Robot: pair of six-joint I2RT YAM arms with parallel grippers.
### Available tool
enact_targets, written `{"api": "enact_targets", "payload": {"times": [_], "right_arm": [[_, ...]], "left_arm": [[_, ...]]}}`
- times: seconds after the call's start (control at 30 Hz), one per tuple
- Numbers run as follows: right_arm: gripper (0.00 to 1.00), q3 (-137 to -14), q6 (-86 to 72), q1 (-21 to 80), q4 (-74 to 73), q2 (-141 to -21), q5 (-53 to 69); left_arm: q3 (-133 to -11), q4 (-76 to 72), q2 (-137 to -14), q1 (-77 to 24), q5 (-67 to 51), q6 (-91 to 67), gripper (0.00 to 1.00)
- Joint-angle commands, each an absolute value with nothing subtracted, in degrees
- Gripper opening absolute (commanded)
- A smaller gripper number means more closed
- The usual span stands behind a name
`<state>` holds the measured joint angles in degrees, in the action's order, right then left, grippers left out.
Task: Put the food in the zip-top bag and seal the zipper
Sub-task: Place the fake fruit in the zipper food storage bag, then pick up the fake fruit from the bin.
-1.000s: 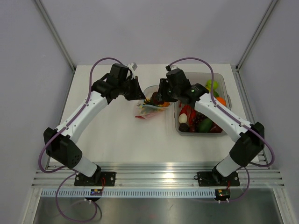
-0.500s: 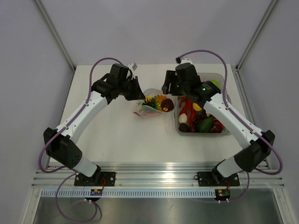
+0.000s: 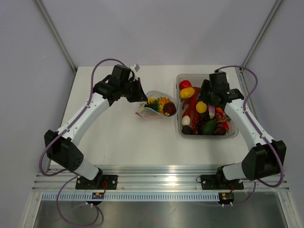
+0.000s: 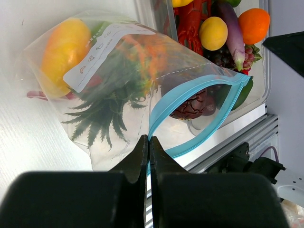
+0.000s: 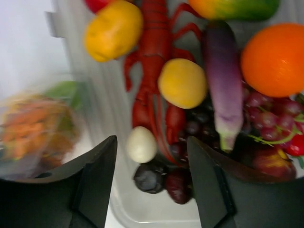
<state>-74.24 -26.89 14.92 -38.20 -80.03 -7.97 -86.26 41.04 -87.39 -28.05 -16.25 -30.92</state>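
The clear zip-top bag [image 3: 159,106] lies mid-table with its mouth held open; it also shows in the left wrist view [image 4: 118,80]. Its blue zipper [image 4: 190,90] runs round the mouth. Inside are a yellow piece [image 4: 64,47], an orange piece, a green leafy piece and a dark red fruit [image 4: 192,105]. My left gripper [image 4: 149,140] is shut on the bag's mouth edge at the zipper. More food fills the clear tub [image 3: 231,134]: a red lobster [image 5: 152,57], yellow fruit [image 5: 183,83], purple eggplant [image 5: 222,80], an orange [image 5: 273,59], a white egg [image 5: 141,144]. My right gripper [image 5: 152,161] hangs open and empty above the tub.
The tub [image 5: 156,213] stands right of the bag, nearly touching it. Grey walls enclose the table on three sides. An aluminium rail [image 3: 161,178] runs along the near edge by the arm bases.
My right gripper has drawn back from the bag's mouth to the right, over the tub. A dark red fruit now lies in the bag's mouth. The left gripper has held still.
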Motion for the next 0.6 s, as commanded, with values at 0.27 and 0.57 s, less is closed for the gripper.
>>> {"api": "enact_targets", "payload": {"times": [0.27, 0.57], "right_arm": [[0.71, -68.11, -24.62, 11.78, -39.55, -82.52, -11.16], [0.81, -71.98, -21.01, 11.69, -35.25, -90.61, -11.87]], "left_arm": [[-89.12, 38.32, -88.42, -28.12, -17.49, -30.23, 0.00], [-89.12, 38.58, -88.86, -28.21, -17.40, -30.32, 0.00]]}}
